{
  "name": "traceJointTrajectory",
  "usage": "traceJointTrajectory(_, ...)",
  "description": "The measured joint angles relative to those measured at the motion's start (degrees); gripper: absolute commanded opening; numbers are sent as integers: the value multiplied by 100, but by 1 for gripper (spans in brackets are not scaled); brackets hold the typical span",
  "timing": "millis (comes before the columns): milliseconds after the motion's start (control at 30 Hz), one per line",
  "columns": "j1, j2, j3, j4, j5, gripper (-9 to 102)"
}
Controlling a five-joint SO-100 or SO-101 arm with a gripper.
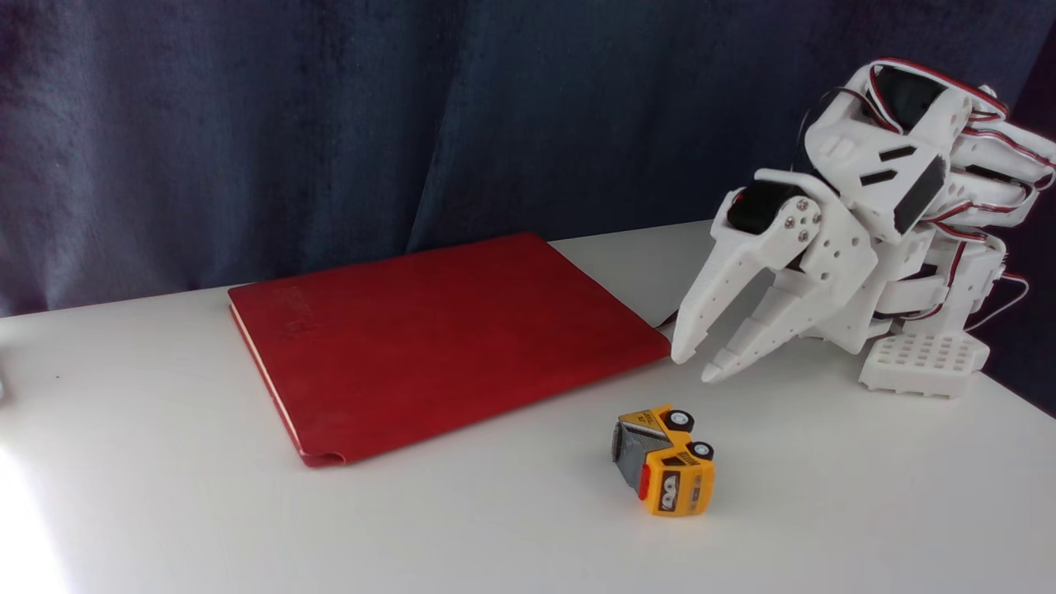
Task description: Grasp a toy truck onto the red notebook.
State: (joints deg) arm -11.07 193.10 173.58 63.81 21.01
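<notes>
Toy truck: small orange-yellow plastic toy truck (665,460), tipped sideways on white worktop (495,511).
Gripper: white two-finger gripper (697,365), slightly parted, empty, near flat dark-red notebook (437,338).

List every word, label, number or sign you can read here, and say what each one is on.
Nothing can be read for certain.
Red notebook: embossed lettering near the spine edge on its cover, too faint to read.
Toy truck: small dark markings on its yellow cab and side, too small to read.
White robot arm: no lettering visible.
</notes>
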Motion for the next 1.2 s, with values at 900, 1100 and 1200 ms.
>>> traceJointTrajectory(900, -677, -4140, -4061, 1600, -3243, 16)
traceJointTrajectory(1100, -932, -5388, -3876, 1213, -3586, 17)
traceJointTrajectory(1200, -940, -5845, -3832, 923, -3621, 16)
